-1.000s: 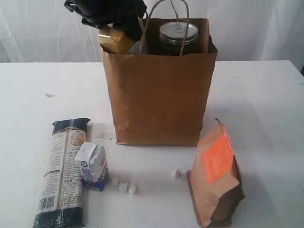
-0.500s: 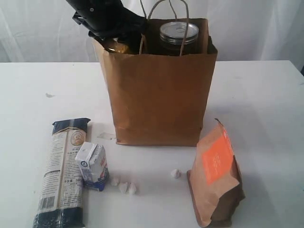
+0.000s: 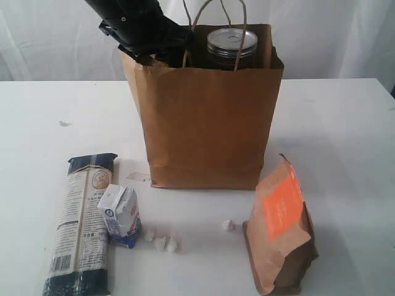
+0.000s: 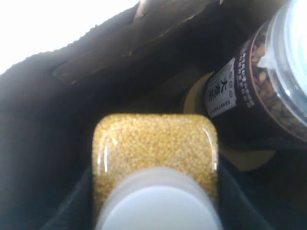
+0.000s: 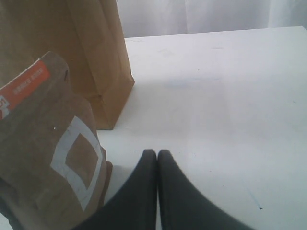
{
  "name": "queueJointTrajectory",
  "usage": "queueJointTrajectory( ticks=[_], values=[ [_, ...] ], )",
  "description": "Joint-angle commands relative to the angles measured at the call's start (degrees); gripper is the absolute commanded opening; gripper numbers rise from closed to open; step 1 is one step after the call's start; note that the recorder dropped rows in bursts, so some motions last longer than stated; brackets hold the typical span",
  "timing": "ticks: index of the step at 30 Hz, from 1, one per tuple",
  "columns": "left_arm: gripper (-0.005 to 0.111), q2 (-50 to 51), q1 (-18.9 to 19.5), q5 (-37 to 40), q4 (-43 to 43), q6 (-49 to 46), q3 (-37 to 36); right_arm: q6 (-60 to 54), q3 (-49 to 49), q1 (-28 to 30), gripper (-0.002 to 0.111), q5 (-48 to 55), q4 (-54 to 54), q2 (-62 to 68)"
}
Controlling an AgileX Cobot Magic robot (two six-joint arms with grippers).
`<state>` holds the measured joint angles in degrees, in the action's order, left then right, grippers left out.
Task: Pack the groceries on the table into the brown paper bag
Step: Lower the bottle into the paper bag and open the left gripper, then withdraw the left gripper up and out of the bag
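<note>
The brown paper bag (image 3: 207,117) stands upright mid-table. My left gripper (image 4: 156,184) reaches into the bag's left side, shut on the yellow-grain jar (image 4: 156,143) just below its white cap (image 4: 158,206). Beside the jar, inside the bag, stands the silver-topped tin (image 3: 232,43), with a gold lid (image 4: 195,98) showing low behind it. On the table (image 3: 333,123) lie the dark-blue pasta packet (image 3: 80,222) and the small white carton (image 3: 120,214) at front left. The brown pouch (image 3: 281,225) is at front right. My right gripper (image 5: 157,154) is shut and empty, well above the table next to the pouch (image 5: 48,143).
Small white crumpled bits (image 3: 160,243) lie in front of the bag, and another one (image 3: 228,225) sits near the pouch. The bag's cord handles (image 3: 213,24) arch over its mouth. A white curtain hangs behind the table.
My left gripper has sunk lower into the bag with the yellow-grain jar. The jar no longer shows above the rim in the exterior view. Nothing else moved.
</note>
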<state>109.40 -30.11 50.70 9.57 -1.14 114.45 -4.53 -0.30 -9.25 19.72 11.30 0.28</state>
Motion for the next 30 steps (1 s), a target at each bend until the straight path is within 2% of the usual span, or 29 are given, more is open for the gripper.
queueJointTrajectory(
  ticks=[1,4,6,8,14,30],
  values=[
    [0.024,-1.3,-0.3,-0.2,1.7,-1.0,1.0,0.1,0.3,0.3,0.0,-0.1,-0.2,-0.3],
    [0.049,-1.3,-0.3,0.4,1.9,-2.2,1.0,0.1,0.3,0.3,0.0,-0.1,-0.2,-0.3],
    [0.059,-1.3,-0.3,0.4,2.3,-2.2,1.0,0.1,0.3,0.3,0.0,-0.1,-0.2,-0.3],
    [0.064,-1.3,-0.3,0.4,2.3,-2.3,1.0,0.1,0.3,0.3,0.0,-0.1,-0.2,-0.3],
    [0.07,-1.4,-0.3,0.3,2.3,-2.3,1.0,0.1,0.3,0.3,0.0,-0.1,-0.2,-0.3],
    [0.07,-5.3,-0.3,2.9,5.4,-2.3,1.0,0.1,0.3,0.3,0.0,-0.1,-0.2,-0.3]
  ],
)
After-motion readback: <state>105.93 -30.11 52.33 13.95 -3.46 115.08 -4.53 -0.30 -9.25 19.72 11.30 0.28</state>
